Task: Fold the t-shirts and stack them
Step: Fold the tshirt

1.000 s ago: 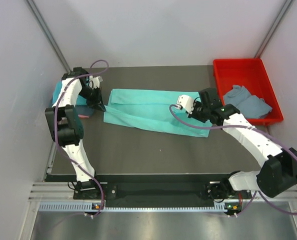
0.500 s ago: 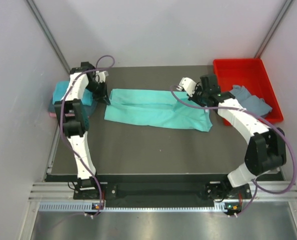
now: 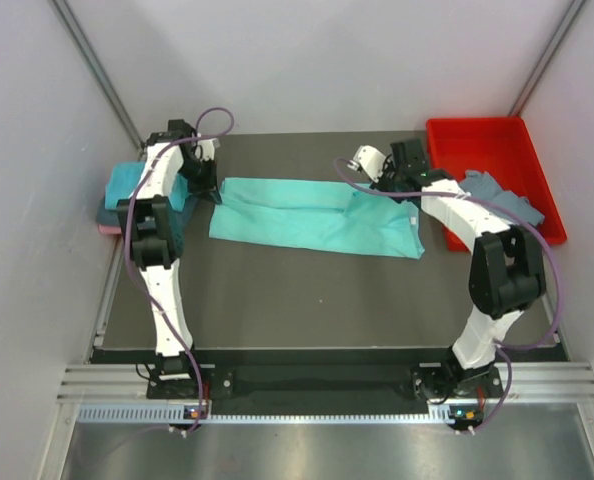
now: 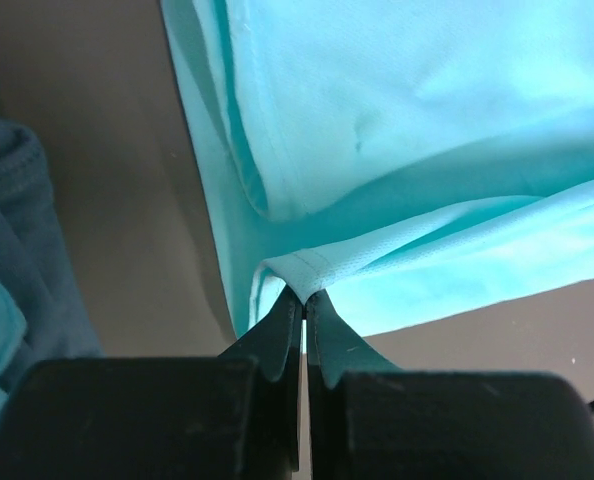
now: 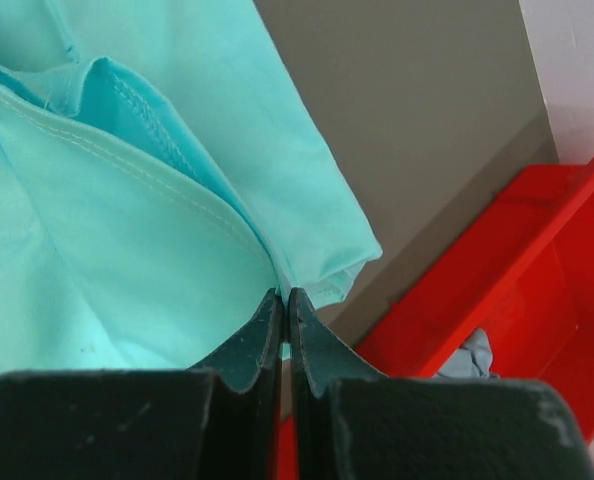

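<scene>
A turquoise t-shirt (image 3: 312, 215) lies folded lengthwise across the dark table. My left gripper (image 3: 209, 190) is shut on its left hem (image 4: 317, 262) near the far left corner. My right gripper (image 3: 402, 192) is shut on its right edge (image 5: 307, 270) beside the red tray. A slate grey-blue t-shirt (image 3: 502, 203) lies crumpled in the tray. Folded teal shirts (image 3: 127, 188) sit stacked at the far left on a pink one (image 3: 108, 228); they also show in the left wrist view (image 4: 17, 260).
The red tray (image 3: 472, 135) stands at the back right; its rim shows in the right wrist view (image 5: 497, 300). White walls close in the table on left, back and right.
Both grippers have moved toward the back of the table, carrying the shirt's near edge over onto itself. The shirt now lies narrower and further back.
</scene>
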